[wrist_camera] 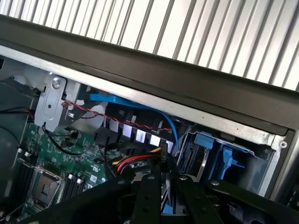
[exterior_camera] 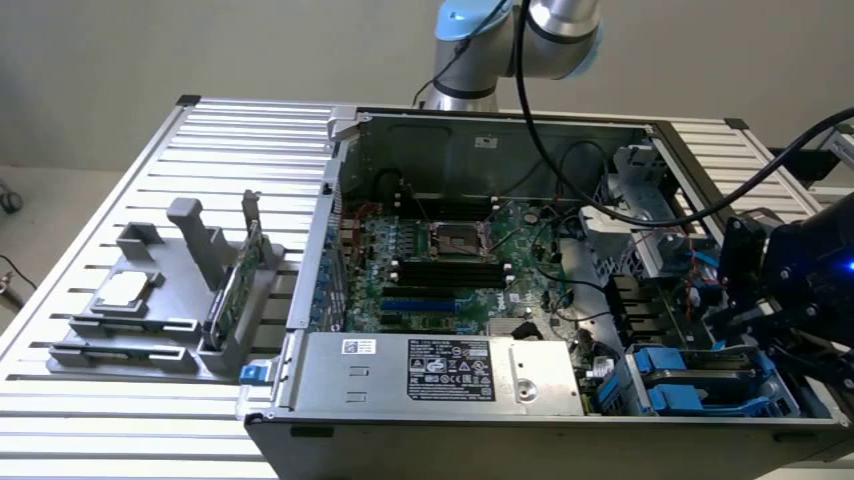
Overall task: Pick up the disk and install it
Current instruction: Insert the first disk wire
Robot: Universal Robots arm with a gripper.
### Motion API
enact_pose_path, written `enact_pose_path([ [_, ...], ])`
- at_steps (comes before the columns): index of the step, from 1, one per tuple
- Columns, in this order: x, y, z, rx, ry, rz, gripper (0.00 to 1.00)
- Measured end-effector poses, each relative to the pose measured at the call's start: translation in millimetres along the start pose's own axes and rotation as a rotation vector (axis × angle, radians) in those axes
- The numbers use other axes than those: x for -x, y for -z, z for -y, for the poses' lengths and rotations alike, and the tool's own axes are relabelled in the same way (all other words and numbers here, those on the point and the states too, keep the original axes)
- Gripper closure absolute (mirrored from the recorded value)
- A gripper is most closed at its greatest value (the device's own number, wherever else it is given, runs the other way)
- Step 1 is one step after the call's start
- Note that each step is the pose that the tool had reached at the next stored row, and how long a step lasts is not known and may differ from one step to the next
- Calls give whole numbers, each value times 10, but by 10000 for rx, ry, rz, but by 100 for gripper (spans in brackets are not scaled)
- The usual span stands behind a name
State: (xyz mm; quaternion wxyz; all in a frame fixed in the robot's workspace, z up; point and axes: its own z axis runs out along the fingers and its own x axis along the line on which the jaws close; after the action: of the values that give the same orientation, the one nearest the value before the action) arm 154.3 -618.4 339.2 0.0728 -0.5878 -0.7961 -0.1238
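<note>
Holding the disk (exterior_camera: 697,368) by its blue carrier, with the pincer (wrist_camera: 166,186) nipped close on it (blue sliver between the fingers (wrist_camera: 145,196) in the wrist view). Sitting low at the drive bay (wrist_camera: 254,161) in the computer case (exterior_camera: 534,445) corner, on the exterior view's right, beside other blue carriers (wrist_camera: 231,158). Looks past the pick; can't confirm seated, so reckon install unfinished.
</note>
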Motion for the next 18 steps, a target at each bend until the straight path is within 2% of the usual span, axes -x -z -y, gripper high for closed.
enact_pose_path([
  [3, 0, 0, 1, -19, -63, 76, 83],
  [5, 0, 1, 3, -17, -108, 99, 83],
  [15, -12, 32, 17, 22, -295, 137, 83],
  [18, -14, 35, 20, 22, -361, 187, 83],
])
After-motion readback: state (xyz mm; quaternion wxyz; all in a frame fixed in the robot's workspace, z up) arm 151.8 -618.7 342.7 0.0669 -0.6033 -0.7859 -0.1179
